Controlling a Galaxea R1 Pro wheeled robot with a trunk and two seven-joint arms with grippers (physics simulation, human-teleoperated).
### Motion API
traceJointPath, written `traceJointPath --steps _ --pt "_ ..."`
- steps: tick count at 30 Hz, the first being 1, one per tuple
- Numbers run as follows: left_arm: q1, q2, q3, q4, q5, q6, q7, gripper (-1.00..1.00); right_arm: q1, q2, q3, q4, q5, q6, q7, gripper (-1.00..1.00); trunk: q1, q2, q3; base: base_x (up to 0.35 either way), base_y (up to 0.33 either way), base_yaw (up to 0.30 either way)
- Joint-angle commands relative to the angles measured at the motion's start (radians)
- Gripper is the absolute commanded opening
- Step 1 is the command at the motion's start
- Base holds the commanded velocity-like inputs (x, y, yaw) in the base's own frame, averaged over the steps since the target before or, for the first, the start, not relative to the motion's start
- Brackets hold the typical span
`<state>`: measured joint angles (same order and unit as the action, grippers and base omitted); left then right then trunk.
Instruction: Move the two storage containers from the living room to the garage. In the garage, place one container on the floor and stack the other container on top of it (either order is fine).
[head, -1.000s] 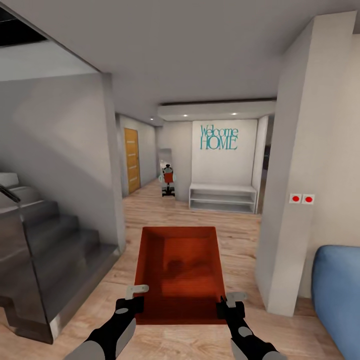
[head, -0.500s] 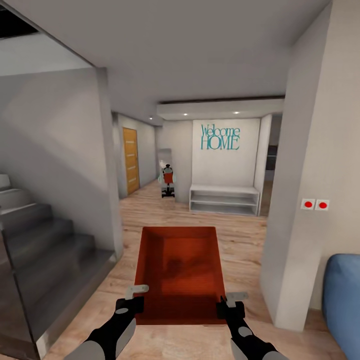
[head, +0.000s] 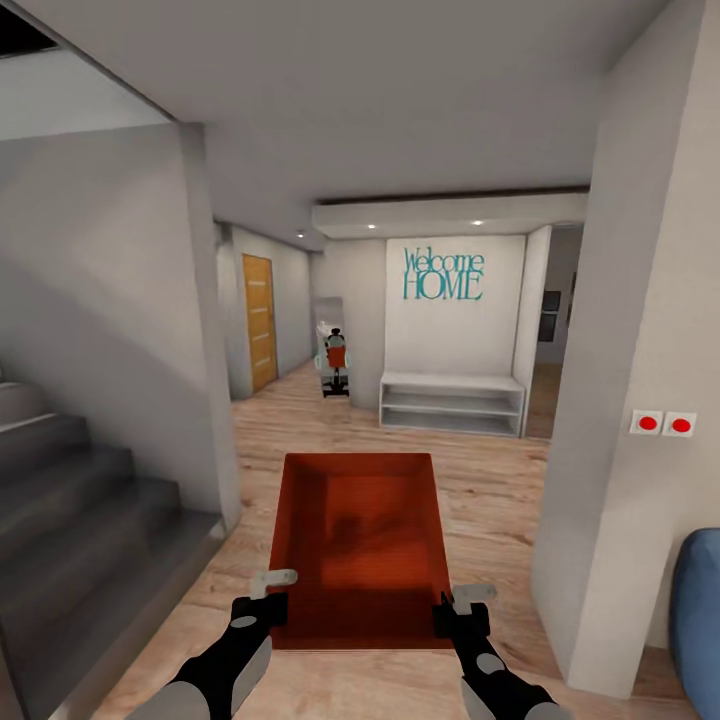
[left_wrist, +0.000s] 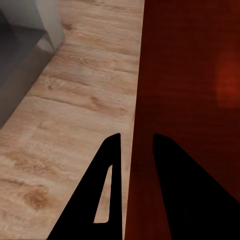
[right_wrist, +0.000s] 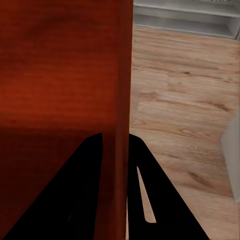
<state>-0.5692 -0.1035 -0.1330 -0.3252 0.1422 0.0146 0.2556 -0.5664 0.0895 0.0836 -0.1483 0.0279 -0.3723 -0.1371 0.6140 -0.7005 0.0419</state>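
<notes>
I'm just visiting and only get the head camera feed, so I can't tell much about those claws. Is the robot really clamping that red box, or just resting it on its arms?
Observer: Clamping. The left wrist view shows the left gripper astride the container's side wall, one finger inside, one outside.
Operator: And the other one?
Observer: Same: the right gripper pinches the opposite wall between its fingers.
Operator: Anything under the box?
Observer: Just wood-plank floor beside and below it; the box hangs in the air.
</notes>
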Motion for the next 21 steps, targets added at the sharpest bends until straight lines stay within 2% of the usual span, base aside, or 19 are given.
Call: traceJointPath --steps 1,21 --pt "0.000 0.010 0.002 0.003 0.015 0.002 0.012 -1.00 -0.001 -0.005 -0.027 -0.003 0.000 -0.008 -0.013 -1.00 0.001 0.000 0.000 0.322 0.000 0.000" --pt "0.000 0.011 0.001 0.002 0.015 0.001 0.013 -1.00 -0.001 -0.004 -0.027 -0.003 0.000 -0.008 -0.013 -1.00 0.001 0.000 0.000 0.322 0.000 0.000"
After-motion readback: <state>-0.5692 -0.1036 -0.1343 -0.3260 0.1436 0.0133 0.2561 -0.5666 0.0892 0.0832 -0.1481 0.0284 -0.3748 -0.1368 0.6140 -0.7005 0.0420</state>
